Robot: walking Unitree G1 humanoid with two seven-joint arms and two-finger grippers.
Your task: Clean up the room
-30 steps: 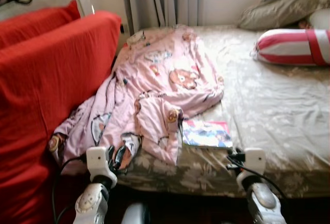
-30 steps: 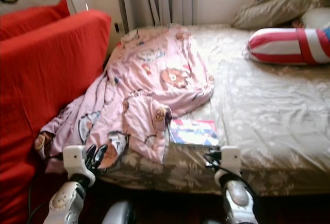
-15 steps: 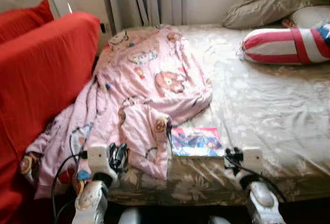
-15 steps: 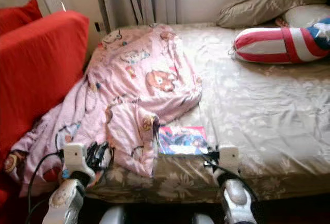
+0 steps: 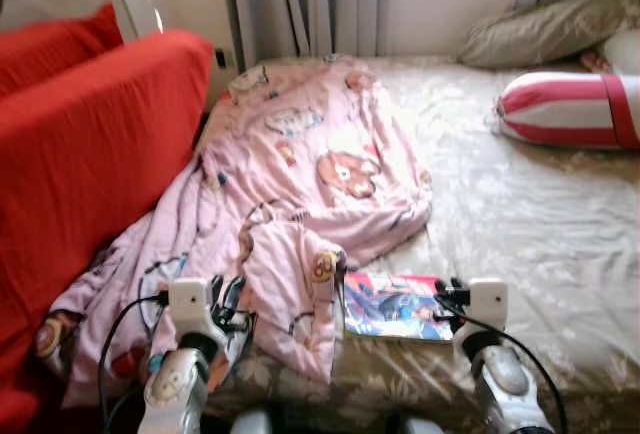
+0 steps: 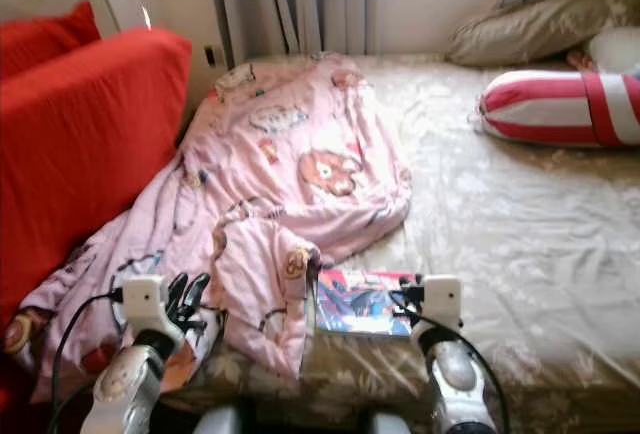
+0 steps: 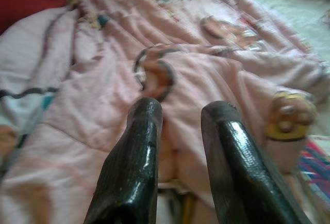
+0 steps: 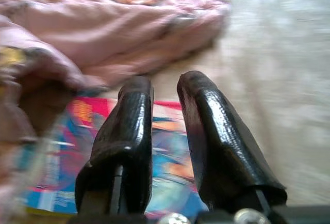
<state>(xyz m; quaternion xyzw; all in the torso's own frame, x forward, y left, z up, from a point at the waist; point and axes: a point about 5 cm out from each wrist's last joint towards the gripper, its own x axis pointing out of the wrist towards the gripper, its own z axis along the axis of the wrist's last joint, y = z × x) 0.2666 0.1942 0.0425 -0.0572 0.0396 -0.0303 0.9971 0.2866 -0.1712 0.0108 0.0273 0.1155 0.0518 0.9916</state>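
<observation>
A pink cartoon-print blanket [image 5: 300,194] is being left crumpled across the bed [image 5: 540,224], one end trailing down beside the red sofa [image 5: 90,154]. A colourful comic book [image 5: 395,306] is lying just beside its folded corner. The left gripper [image 7: 178,126] is being held released over the blanket; the right gripper [image 8: 165,105], narrowly parted and empty, over the book. A striped bolster [image 5: 570,109] is resting near the pillows [image 5: 545,29].

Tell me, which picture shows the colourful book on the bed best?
The left eye view: the whole book lies flat on the bed, beside the pink blanket. The right eye view matches, though the right arm covers one corner. The right wrist view is blurry, its hand hiding the middle. The left wrist view catches an edge.
</observation>
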